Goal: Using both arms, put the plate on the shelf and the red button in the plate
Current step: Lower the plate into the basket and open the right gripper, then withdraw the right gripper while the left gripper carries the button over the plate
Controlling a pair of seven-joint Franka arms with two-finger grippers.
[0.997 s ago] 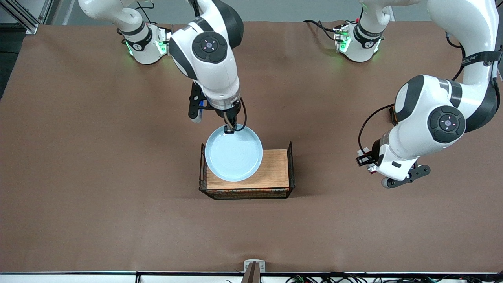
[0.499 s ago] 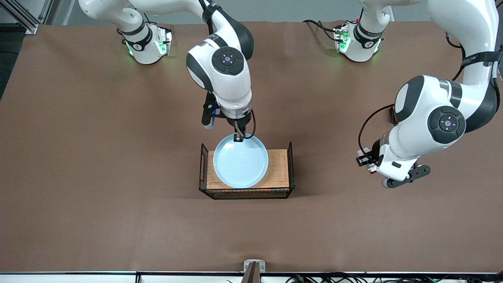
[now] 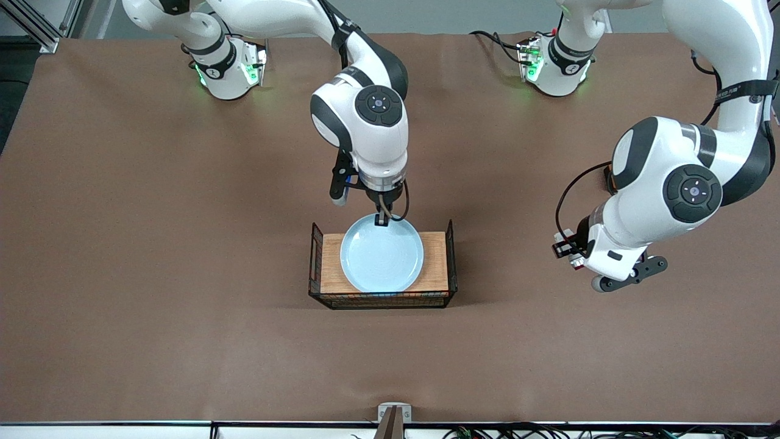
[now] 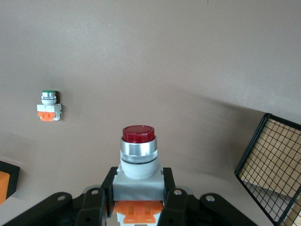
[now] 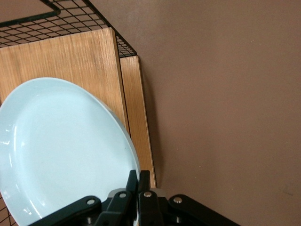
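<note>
The pale blue plate (image 3: pixel 382 255) sits over the middle of the wooden tray (image 3: pixel 435 263). My right gripper (image 3: pixel 382 221) is shut on the plate's rim on the side toward the robots' bases. The right wrist view shows the plate (image 5: pixel 61 150) pinched between the right gripper's (image 5: pixel 139 181) fingers above the tray's boards (image 5: pixel 66 56); whether it touches them I cannot tell. My left gripper (image 3: pixel 565 248) waits above the table toward the left arm's end, shut on the red button (image 4: pixel 138 155), whose red cap points away from the left gripper (image 4: pixel 138 190).
Black wire walls (image 3: pixel 315 256) close in the tray's ends and the side nearer the front camera. In the left wrist view a similar button with a green cap (image 4: pixel 49 104) lies on the brown table, with an orange box (image 4: pixel 5 178) at the view's edge and the wire wall (image 4: pixel 275 174).
The right arm has carried the plate toward the left arm's end of the table and lower, from overhanging the tray's end to over its middle. The left arm has not moved.
</note>
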